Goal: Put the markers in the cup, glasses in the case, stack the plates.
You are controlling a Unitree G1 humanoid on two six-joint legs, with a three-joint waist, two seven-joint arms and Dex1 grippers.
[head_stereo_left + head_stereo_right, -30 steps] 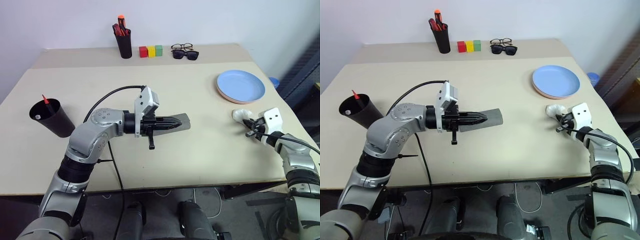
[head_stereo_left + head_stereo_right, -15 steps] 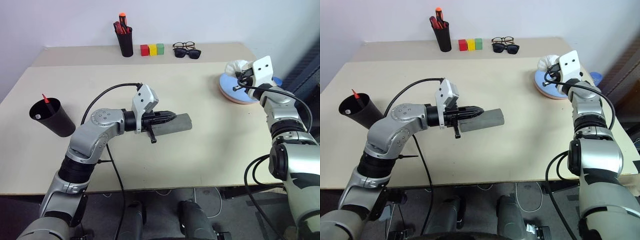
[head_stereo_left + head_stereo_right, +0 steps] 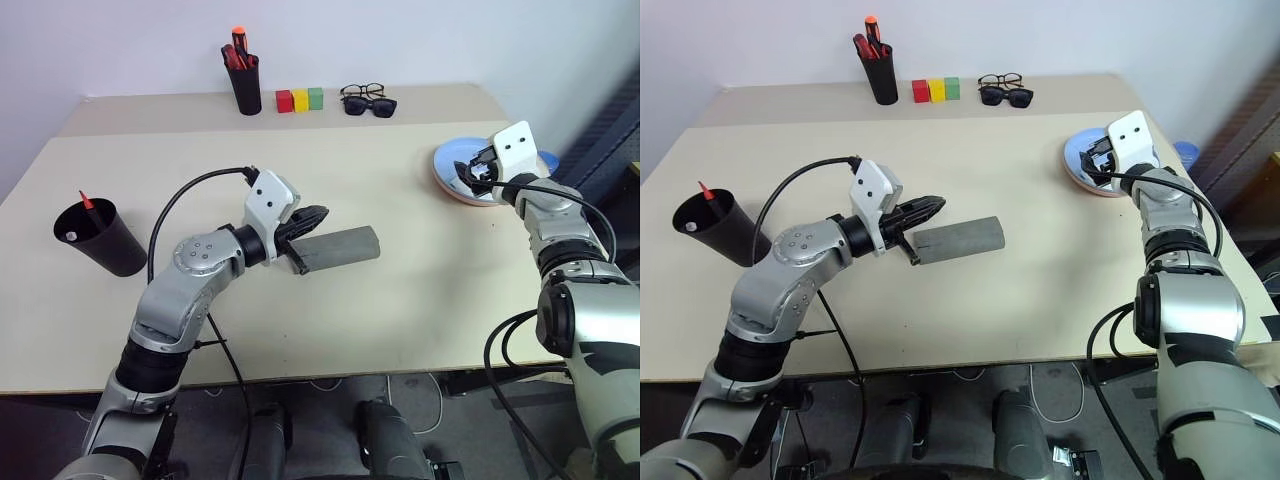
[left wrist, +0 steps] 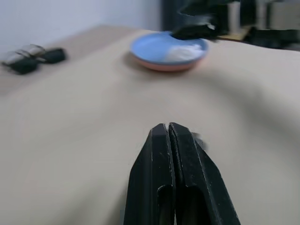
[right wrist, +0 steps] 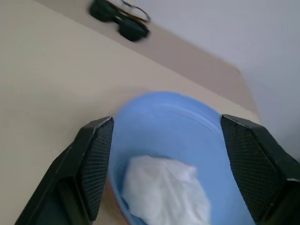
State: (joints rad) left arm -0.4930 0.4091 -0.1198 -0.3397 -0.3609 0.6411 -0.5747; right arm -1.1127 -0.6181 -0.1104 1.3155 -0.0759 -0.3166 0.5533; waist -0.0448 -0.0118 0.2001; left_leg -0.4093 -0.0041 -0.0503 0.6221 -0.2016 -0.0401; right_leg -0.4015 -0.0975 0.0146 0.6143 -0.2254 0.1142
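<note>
The light blue plate (image 3: 447, 160) lies stacked on the pink plate (image 3: 472, 200) at the right of the table. My right gripper (image 3: 473, 170) hovers over them, open, jaws wide apart (image 5: 166, 119). A white crumpled wad (image 5: 164, 190) rests on the blue plate below it. The grey case (image 3: 340, 247) lies closed mid-table. My left gripper (image 3: 318, 213) is shut and empty just above the case's left end. The black cup (image 3: 92, 245) stands at the left with a red marker (image 3: 90, 200) and a white marker (image 3: 68, 236) in it. The glasses are at the back edge.
Along the back edge stand a black pen holder (image 3: 245, 88) with red and orange markers, three coloured blocks (image 3: 300, 99), and a dark-framed pair beside sunglasses (image 3: 368, 101). A black cable (image 3: 200, 195) arcs from my left wrist. The table edge runs close behind the plates.
My right gripper rose from the table's front right to over the plates with the white wad, then opened; the wad now lies on the blue plate. My left gripper swung left, still shut.
</note>
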